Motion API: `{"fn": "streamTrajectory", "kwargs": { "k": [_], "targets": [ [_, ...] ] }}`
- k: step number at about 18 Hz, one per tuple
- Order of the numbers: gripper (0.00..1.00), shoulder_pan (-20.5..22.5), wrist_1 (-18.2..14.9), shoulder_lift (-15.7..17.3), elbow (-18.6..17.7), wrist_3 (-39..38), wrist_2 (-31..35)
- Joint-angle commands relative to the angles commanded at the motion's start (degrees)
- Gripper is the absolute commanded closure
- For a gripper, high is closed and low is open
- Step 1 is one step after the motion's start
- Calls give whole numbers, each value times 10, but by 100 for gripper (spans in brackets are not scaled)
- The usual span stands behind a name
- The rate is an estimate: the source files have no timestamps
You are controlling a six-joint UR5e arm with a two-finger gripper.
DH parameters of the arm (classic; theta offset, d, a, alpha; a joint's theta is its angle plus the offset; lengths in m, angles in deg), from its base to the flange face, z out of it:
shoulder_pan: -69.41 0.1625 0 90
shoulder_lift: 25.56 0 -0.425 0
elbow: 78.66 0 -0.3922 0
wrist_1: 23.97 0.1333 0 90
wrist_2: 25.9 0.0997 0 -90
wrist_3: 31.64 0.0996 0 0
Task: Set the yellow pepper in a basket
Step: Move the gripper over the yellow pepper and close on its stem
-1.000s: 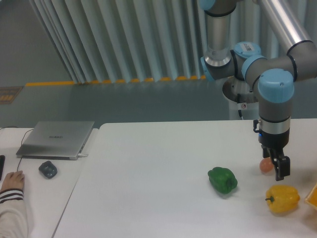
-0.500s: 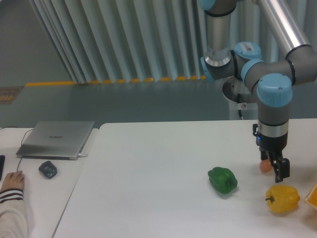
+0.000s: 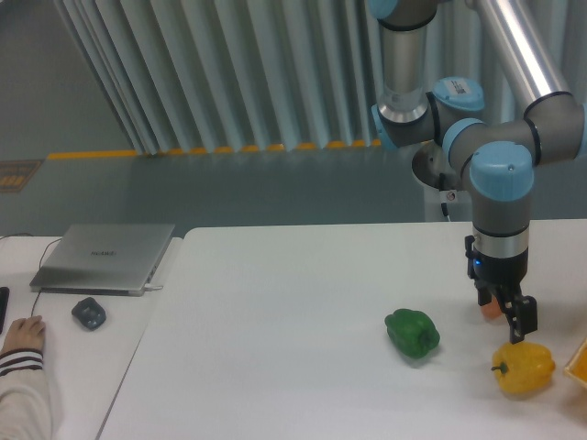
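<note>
Just below tool (image 3: 515, 323): yellow pepper (image 3: 524, 368), apart, on table (image 3: 275, 348).

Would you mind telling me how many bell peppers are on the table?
2: the green pepper lies right of the table's centre, and the yellow pepper lies near the right edge, just below the pincer. None seems hidden.

Yellow pepper (image 3: 524, 368) glossy, smooth; table (image 3: 275, 348) matt white; laptop (image 3: 104, 257) brushed metal.

Silver-grey arm (image 3: 503, 220), light-blue joint caps, black pincer (image 3: 514, 323)
</note>
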Motion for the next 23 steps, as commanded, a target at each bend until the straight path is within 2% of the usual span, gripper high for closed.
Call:
{"fn": "streamTrajectory", "kwargs": {
  "k": [3, 9, 15, 23],
  "targets": [
    [0, -1, 5, -23, 22, -68, 4],
    [0, 6, 11, -41, 38, -65, 7],
    [0, 9, 19, -71, 37, -57, 47],
    [0, 1, 16, -83, 34, -54, 68]
  ]
}}
